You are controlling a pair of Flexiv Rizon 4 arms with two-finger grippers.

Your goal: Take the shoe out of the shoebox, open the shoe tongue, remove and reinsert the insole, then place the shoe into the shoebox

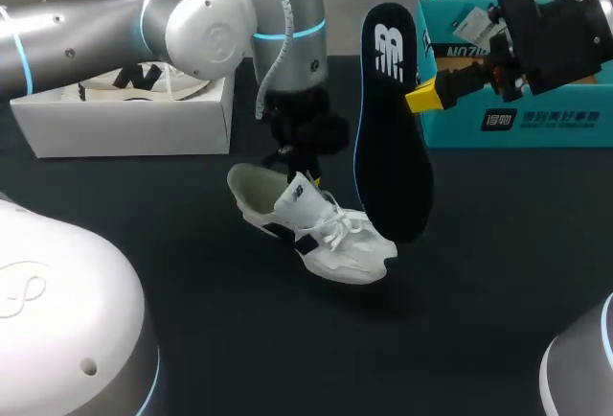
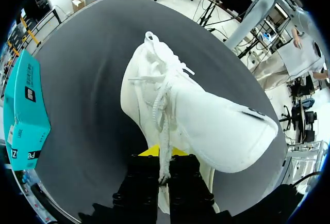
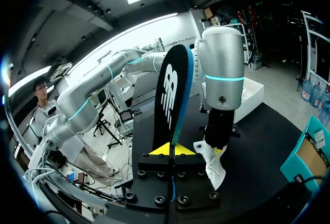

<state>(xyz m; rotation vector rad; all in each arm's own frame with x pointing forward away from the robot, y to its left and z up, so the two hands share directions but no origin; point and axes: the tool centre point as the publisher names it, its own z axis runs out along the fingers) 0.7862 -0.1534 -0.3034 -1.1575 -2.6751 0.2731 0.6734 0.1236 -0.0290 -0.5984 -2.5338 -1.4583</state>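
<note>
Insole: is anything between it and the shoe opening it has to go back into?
No loose object. The insole, upright in the right gripper, hangs just beside the shoe. But the left gripper grips the shoe at its collar, right by the opening, so it may crowd the way in.

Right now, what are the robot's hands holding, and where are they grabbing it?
The right gripper pinches the black insole by its side edge. The left gripper holds the white shoe near its opening; exactly where is hidden.
</note>
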